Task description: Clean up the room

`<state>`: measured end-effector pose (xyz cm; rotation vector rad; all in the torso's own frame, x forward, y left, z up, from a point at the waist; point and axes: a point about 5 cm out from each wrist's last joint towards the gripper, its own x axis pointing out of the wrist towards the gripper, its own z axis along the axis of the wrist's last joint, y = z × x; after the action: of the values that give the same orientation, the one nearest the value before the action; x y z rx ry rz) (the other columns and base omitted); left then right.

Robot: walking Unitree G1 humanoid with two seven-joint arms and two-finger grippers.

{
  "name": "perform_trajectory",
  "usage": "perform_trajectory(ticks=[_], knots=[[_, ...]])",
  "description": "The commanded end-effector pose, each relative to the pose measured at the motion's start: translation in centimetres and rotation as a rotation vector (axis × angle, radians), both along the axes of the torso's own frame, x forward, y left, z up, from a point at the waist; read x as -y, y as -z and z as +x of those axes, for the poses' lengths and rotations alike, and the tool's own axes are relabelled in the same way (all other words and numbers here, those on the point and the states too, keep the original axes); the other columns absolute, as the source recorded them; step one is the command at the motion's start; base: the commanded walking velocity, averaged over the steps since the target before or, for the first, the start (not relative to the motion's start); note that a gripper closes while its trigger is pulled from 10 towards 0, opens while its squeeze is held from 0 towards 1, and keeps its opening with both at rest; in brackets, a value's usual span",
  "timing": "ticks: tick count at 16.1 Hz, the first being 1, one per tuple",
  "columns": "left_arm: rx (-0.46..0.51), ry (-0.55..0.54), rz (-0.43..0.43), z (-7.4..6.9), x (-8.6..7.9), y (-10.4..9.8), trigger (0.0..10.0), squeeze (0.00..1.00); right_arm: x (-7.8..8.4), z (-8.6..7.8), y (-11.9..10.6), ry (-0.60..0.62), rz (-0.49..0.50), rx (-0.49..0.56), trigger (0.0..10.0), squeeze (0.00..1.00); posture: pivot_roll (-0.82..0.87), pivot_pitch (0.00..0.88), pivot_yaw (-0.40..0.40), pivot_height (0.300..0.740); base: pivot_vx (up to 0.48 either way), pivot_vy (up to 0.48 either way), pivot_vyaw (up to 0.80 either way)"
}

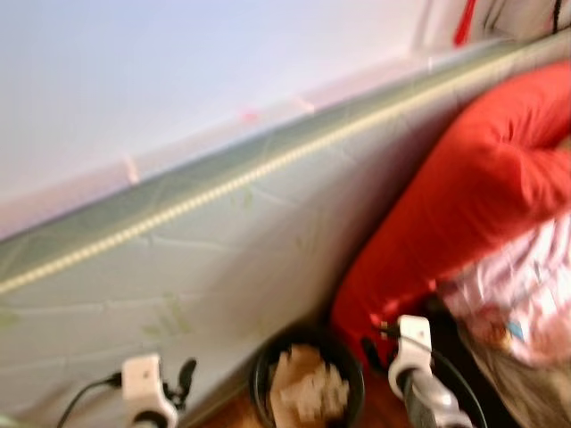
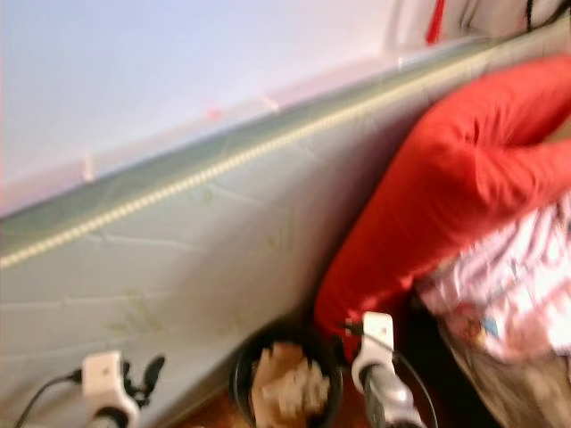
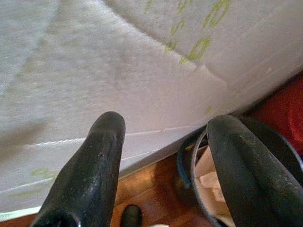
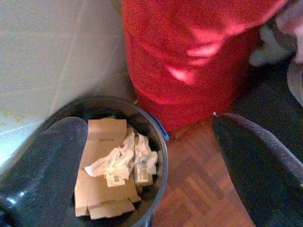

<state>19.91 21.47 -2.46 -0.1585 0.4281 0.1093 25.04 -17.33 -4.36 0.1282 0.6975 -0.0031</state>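
Two grippers hang low before us at the foot of a pale quilted mattress (image 1: 223, 241) that stands tilted on edge against the wall. Between them on the parquet floor (image 4: 199, 189) sits the dark round bin (image 1: 308, 379), already holding flattened cardboard (image 4: 102, 175) and crumpled white paper (image 4: 118, 158).

Our left gripper (image 3: 165, 165) has its fingers spread wide with nothing between them; it points at the mattress, with the bin's rim just off one fingertip. Our right gripper (image 4: 151, 161) is likewise wide open and empty, and it looks down at a slant into the bin's mouth. We judge the right arm the better placed of the two: the bin lies just to the left of its fingers, while for the left arm it lies off to the side.

A large red cushion (image 1: 464, 196) leans against the mattress just beside the bin, its long axis running up and away to our right. Pink and white cloth (image 1: 526, 285) lies heaped against it, with something dark beneath.

Both head views are blurred, so we cannot make out what the heap contains, nor any loose rubbish on the floor. The bin's near rim is cut off at the bottom of the head views.
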Motion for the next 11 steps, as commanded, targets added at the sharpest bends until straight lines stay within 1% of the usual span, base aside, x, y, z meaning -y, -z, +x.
perform_trajectory(ticks=[1,2,4,6,8,9,11], knots=[[-0.064,-0.026,-0.014,-1.0,-0.5,1.3,10.0,0.00,-0.1,-1.3,1.0,-0.013,-0.004,-0.068,10.0,0.00,0.26,0.000,-0.062,0.740,0.000,0.000,0.00],[-0.119,-0.034,-0.025,-0.7,-0.5,2.3,10.0,0.00,0.0,-1.8,1.3,-0.025,-0.010,-0.088,10.0,0.00,0.26,0.000,-0.069,0.740,0.000,0.000,0.00],[-0.191,-0.045,-0.035,-0.9,-0.4,3.3,10.0,0.00,0.7,-2.4,1.7,0.014,-0.017,-0.121,10.0,0.00,0.25,0.000,-0.071,0.740,0.000,0.000,0.00],[-0.225,-0.046,-0.044,-0.9,-0.2,3.7,10.0,0.00,0.8,-2.7,1.9,0.005,-0.034,-0.140,10.0,0.00,0.24,0.000,-0.071,0.740,0.000,0.000,0.00],[-0.276,-0.044,-0.046,-1.4,0.1,4.4,10.0,0.00,0.4,-3.2,2.2,-0.036,-0.029,-0.142,10.0,0.00,0.22,0.000,-0.056,0.740,0.000,0.000,0.00],[-0.295,-0.045,-0.044,-1.6,0.1,4.6,10.0,0.00,0.3,-3.7,2.5,-0.020,-0.017,-0.151,10.0,0.00,0.21,0.000,-0.046,0.740,0.000,0.000,0.00],[-0.297,-0.041,-0.041,-1.6,-0.2,4.6,10.0,0.00,0.1,-4.2,2.8,0.026,0.006,-0.160,10.0,0.00,0.20,0.000,-0.020,0.740,0.000,0.000,0.00]])
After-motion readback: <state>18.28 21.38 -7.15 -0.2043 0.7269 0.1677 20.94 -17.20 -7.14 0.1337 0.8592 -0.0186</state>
